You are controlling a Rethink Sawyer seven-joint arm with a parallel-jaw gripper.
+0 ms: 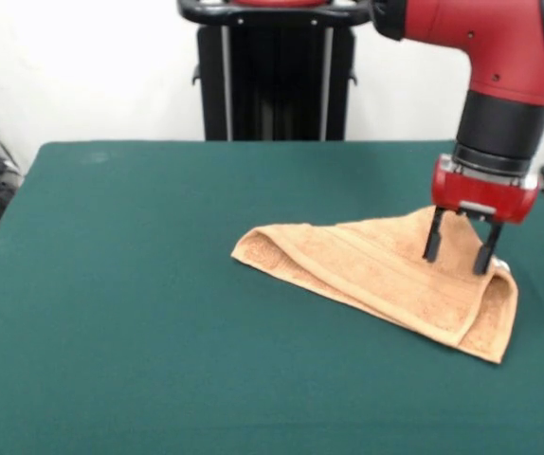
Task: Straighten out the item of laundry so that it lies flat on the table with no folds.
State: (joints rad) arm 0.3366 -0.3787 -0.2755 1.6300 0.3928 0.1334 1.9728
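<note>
Left side of our front view is just bare desk [120, 284], dark green cloth, with some cables bunched at the far left edge off the desk. At top centre we see the black pedestal [274, 71] behind the desk's far edge. Moving right, the towel [386, 280] lies right of centre, toward the desk's right side: orange-tan, folded over itself into a rough triangle, not flat. Its left tip points toward mid-desk, a doubled edge runs along the near side down to the right corner, and a flat woven band shows across the upper layer. A small white bit, likely the tag, peeks out at the right edge just beside one finger. Far right, the arm [485, 47] comes in from the upper right, red shell bending down into a black wrist, then the red gripper body, pointing near-vertical. We read the fingers [460, 248] as spread apart, with both black tips hovering above the towel's right-hand part, nothing between them; they're not pinching it.
</note>
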